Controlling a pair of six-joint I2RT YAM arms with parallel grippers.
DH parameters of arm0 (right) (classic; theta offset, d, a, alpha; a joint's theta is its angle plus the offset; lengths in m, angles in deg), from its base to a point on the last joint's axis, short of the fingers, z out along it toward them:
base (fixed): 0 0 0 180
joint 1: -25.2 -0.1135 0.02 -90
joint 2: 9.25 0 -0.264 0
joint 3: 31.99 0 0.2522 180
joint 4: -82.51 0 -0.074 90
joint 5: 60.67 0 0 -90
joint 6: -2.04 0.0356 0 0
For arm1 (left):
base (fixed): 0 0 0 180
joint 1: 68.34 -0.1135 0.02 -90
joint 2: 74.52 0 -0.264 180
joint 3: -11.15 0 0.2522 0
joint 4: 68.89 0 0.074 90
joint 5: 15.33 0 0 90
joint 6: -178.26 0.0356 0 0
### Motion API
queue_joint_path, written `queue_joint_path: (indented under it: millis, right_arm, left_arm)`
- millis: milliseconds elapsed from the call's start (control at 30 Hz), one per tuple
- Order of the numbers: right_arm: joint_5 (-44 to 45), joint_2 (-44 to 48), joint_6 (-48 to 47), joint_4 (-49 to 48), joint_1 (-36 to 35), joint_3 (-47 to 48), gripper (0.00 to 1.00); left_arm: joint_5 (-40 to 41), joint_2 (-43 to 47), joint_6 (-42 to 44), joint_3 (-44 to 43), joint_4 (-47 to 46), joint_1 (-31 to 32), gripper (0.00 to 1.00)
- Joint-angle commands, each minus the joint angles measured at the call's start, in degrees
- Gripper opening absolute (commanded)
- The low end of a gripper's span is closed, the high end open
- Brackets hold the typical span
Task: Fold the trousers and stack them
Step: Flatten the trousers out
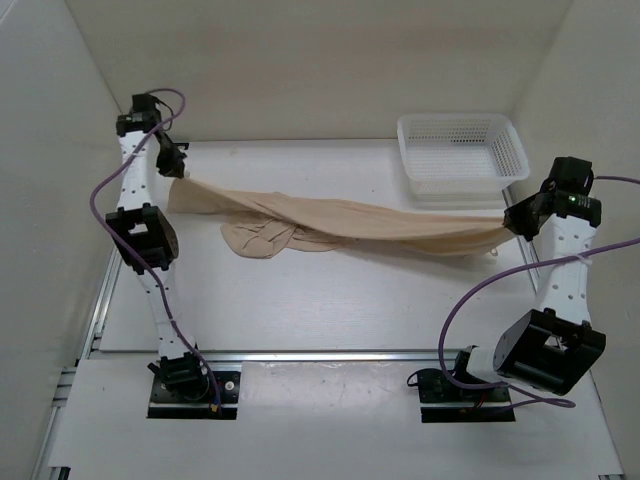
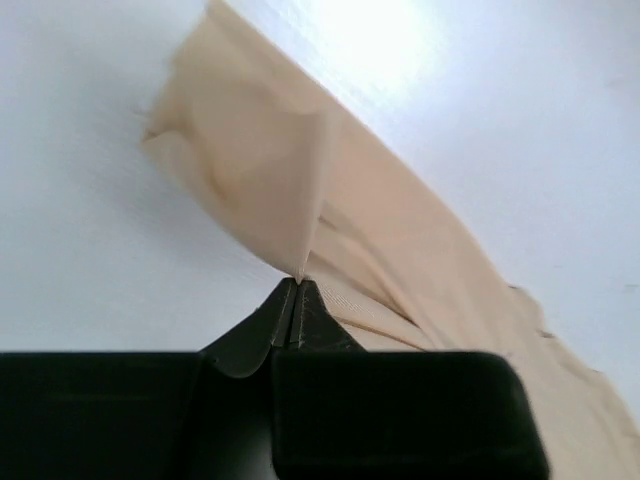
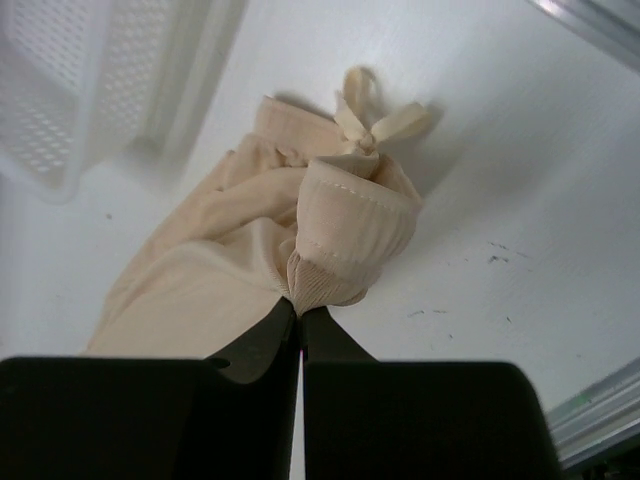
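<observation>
The beige trousers (image 1: 350, 222) hang stretched across the table between both arms, with a slack leg bunched on the tabletop below the middle (image 1: 262, 239). My left gripper (image 1: 181, 170) is shut on a leg end at the far left; in the left wrist view the thin fabric (image 2: 300, 190) rises from the shut left gripper (image 2: 298, 284). My right gripper (image 1: 508, 225) is shut on the waistband end at the right; the right wrist view shows the ribbed waistband and tied drawstring (image 3: 362, 135) pinched at the right gripper (image 3: 300, 305).
A white mesh basket (image 1: 460, 155) stands at the back right, close behind the right end of the trousers (image 3: 60, 90). White walls enclose the table on the left, back and right. An aluminium rail (image 1: 330, 353) runs along the near edge.
</observation>
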Motion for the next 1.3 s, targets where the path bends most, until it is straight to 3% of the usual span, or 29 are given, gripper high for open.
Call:
queue_joint_path:
  millis: [0, 233, 400, 500, 633, 667, 733, 767, 800, 833, 900, 933, 967, 1133, 1200, 1267]
  right_arm:
    - [1.8, 0.4, -0.5, 0.5, 0.3, 6.5, 0.0]
    - [3.7, 3.1, -0.5, 2.0, 0.9, 4.5, 0.0]
    - [5.0, 9.9, -1.7, 3.7, 1.5, -4.9, 0.0]
    - [6.1, 16.8, -2.4, 6.2, 2.8, -12.2, 0.0]
    - [6.9, 28.1, -2.4, 11.6, 2.8, -18.9, 0.0]
    - [6.9, 29.0, -1.5, 13.0, 2.8, -19.5, 0.02]
    - [7.6, 29.6, 0.4, 16.4, 1.6, -18.8, 0.15]
    - [8.1, 29.6, 0.4, 16.4, 1.6, -18.8, 0.21]
    - [8.7, 29.6, 0.4, 16.4, 1.6, -18.8, 0.37]
    - [8.7, 29.6, 0.4, 15.7, 1.6, -18.8, 0.44]
    - [7.6, 29.1, 0.4, 13.9, 1.6, -17.1, 0.51]
    - [7.1, 28.6, -0.1, 13.2, 1.6, -16.2, 0.52]
    - [7.1, 27.9, -1.0, 12.7, 1.6, -15.2, 0.53]
    - [5.2, 22.3, -3.5, 10.5, 1.6, -9.5, 0.53]
    - [2.6, 21.1, -5.4, 9.1, 1.6, -8.8, 0.53]
    - [-1.3, 19.4, -7.6, 5.8, 1.6, -9.6, 0.53]
  left_arm:
    - [-2.2, 10.6, -0.7, -4.5, 2.6, -4.4, 0.1]
    - [-3.6, 17.0, -0.7, 4.0, 0.8, -9.5, 0.1]
    - [0.6, 23.6, -0.2, 15.8, 0.1, -12.1, 0.1]
    - [3.4, 28.7, -1.6, 30.9, -2.1, -13.3, 0.1]
    - [5.5, 36.2, -3.1, 44.3, -5.0, -16.2, 0.1]
    - [6.1, 38.6, -3.2, 45.9, -5.0, -17.0, 0.1]
    - [6.6, 40.7, -3.2, 49.2, -5.7, -19.2, 0.1]
    - [6.6, 42.3, -3.2, 49.8, -5.7, -19.8, 0.14]
    - [6.6, 43.0, -3.2, 50.4, -5.7, -19.8, 0.2]
    - [5.5, 43.6, -2.6, 50.4, -5.7, -20.6, 0.5]
    - [4.5, 44.4, -2.1, 50.4, -5.7, -20.6, 0.84]
    - [4.0, 44.4, -2.1, 50.4, -5.7, -20.6, 0.95]
    - [3.4, 44.4, -1.2, 48.4, -5.7, -19.9, 0.99]
    - [3.4, 43.7, -0.7, 44.5, -4.6, -15.6, 0.99]
    - [3.4, 43.2, -0.1, 43.8, -5.2, -13.1, 0.98]
    - [2.0, 41.7, 1.2, 43.2, -5.9, -10.9, 0.91]
